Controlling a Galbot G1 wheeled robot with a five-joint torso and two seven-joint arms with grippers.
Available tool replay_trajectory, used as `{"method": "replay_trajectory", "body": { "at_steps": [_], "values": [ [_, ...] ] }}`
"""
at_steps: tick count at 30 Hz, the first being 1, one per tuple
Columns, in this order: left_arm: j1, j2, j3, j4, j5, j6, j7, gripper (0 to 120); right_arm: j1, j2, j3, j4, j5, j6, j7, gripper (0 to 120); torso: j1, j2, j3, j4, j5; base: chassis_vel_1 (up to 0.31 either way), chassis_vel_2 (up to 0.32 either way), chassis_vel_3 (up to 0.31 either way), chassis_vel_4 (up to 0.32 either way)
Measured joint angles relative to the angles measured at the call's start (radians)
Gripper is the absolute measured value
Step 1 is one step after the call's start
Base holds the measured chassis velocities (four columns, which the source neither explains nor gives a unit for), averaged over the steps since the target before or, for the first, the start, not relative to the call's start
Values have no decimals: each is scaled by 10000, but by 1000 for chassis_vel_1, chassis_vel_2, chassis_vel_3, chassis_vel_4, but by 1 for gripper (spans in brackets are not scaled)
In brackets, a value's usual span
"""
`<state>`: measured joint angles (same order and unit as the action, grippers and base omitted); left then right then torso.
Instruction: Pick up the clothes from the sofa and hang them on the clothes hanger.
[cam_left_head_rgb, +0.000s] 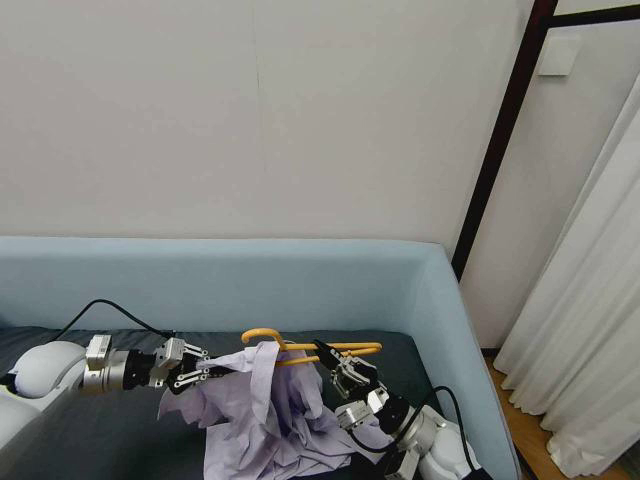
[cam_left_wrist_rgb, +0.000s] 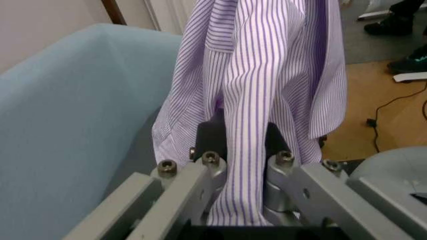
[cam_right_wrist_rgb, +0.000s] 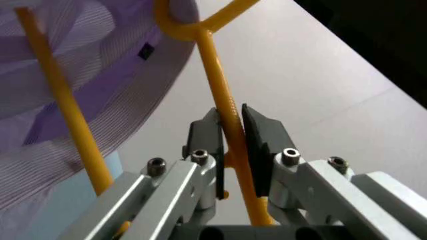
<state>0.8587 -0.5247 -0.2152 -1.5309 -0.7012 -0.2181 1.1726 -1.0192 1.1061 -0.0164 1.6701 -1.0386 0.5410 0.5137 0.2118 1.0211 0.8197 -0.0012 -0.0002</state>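
Above the sofa, the right gripper clamps the yellow hanger. Its long axis runs level toward the left gripper, which pinches the striped shirt draped over the hanger's far end.

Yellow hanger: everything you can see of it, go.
The yellow hanger looks like smooth coated rod: a curved hook and two thin bars. It is held roughly level above the sofa seat, the right gripper shut on one bar. The striped purple shirt drapes over its hook end, and the left gripper pinches that shirt.
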Motion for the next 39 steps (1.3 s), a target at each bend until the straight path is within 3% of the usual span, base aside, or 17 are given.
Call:
{"method": "replay_trajectory", "body": {
  "at_steps": [3,4,8,10,14,15,18,19,22,24,28,31,34,39],
  "values": [
    [-22,-97,-77,294,-150,112,-7,2,-61,-172,-366,195,2195,598,-899,28,-1,0,1,0,1,0,0,0,0],
    [-22,-97,-77,294,-150,112,-7,2,-61,-172,-366,195,2195,598,-899,28,-1,0,1,0,1,0,0,0,0],
    [-163,-353,-264,915,-550,170,-85,1,-282,-507,-910,622,7111,1546,-3330,47,0,0,0,0,-1,0,0,0,0],
    [-179,-392,-306,997,-588,170,-85,1,-332,-562,-1021,668,7904,1588,-3541,50,0,1,0,0,0,0,0,0,0],
    [-256,-573,-541,1258,-720,159,-83,1,-537,-646,-1800,461,12603,1649,-4244,67,0,1,0,0,-1,0,0,0,0],
    [-256,-573,-541,1258,-720,159,-83,1,-537,-646,-1800,461,12603,1649,-4244,67,0,1,0,0,-1,0,0,0,0],
    [-331,-648,-640,1347,-779,145,-85,1,-616,-502,-2255,106,15115,1491,-4651,82,0,0,0,0,0,0,0,0,0],
    [-331,-648,-640,1347,-779,145,-85,1,-616,-502,-2255,106,15115,1491,-4651,82,0,0,0,0,0,0,0,0,0],
    [-354,-675,-749,1409,-827,120,-97,1,-676,-257,-2709,-44,17297,1046,-4981,94,0,1,0,-1,0,0,0,0,0],
    [-342,-677,-824,1425,-835,105,-103,1,-664,44,-2949,-124,18052,898,-5004,99,0,1,0,-1,0,0,0,0,0],
    [-298,-683,-882,1489,-846,7,-156,1,-528,441,-3095,-360,18184,851,-5048,100,0,1,0,1,0,0,0,0,0],
    [-201,-708,-912,1519,-1011,-92,-258,1,-327,785,-3156,-777,17651,809,-4877,100,0,1,0,2,0,0,0,0,0],
    [5,-727,-1040,1393,-1094,-101,-194,1,-29,1244,-3241,-1667,15899,741,-3936,100,0,1,1,0,-1,0,0,0,0],
    [96,-707,-1069,1278,-1104,-99,-153,1,207,1412,-3385,-2078,14772,736,-3385,100,0,1,1,0,-1,0,0,0,0]
  ]
}}
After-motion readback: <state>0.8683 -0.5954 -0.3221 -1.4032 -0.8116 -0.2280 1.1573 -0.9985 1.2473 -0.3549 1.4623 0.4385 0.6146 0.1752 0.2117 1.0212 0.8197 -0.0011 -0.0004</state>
